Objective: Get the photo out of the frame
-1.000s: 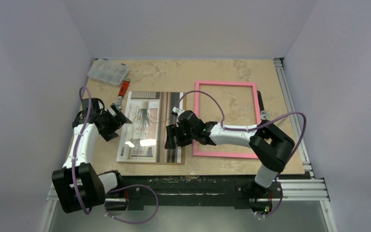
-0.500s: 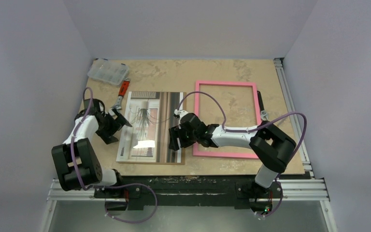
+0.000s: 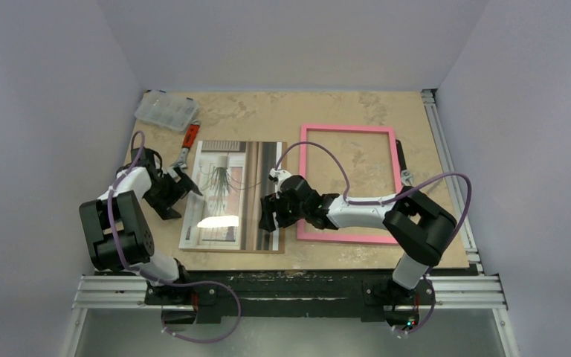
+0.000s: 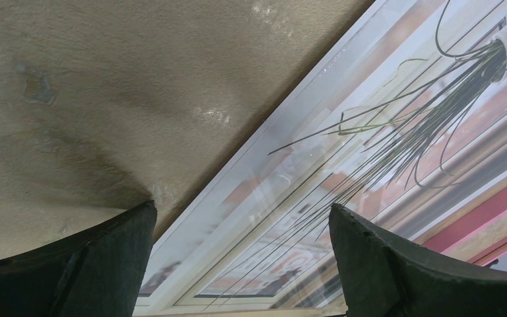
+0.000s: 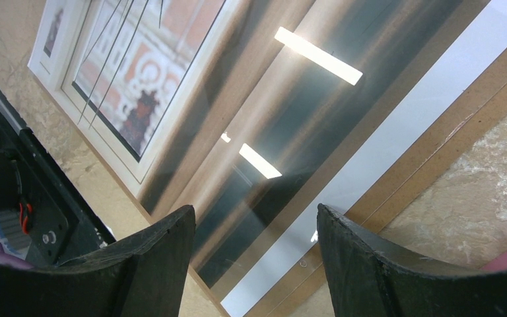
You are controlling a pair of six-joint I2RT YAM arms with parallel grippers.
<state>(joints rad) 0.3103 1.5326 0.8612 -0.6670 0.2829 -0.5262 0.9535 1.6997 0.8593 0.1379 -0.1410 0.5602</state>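
Jaws wide and empty, the left gripper (image 3: 188,184) and right gripper (image 3: 268,216) flank the photo (image 3: 227,195) lying between them, the pink frame (image 3: 348,128) bare just beyond the right one; extraction looks unfinished, likely leaving the photo still to be shifted off its backing.

Far-left corner crowding
A clear box (image 3: 166,110) and orange-handled tool (image 3: 189,140) are blocking the far left; bare counter (image 3: 268,111) is stretching between them and the frame (image 3: 348,128).
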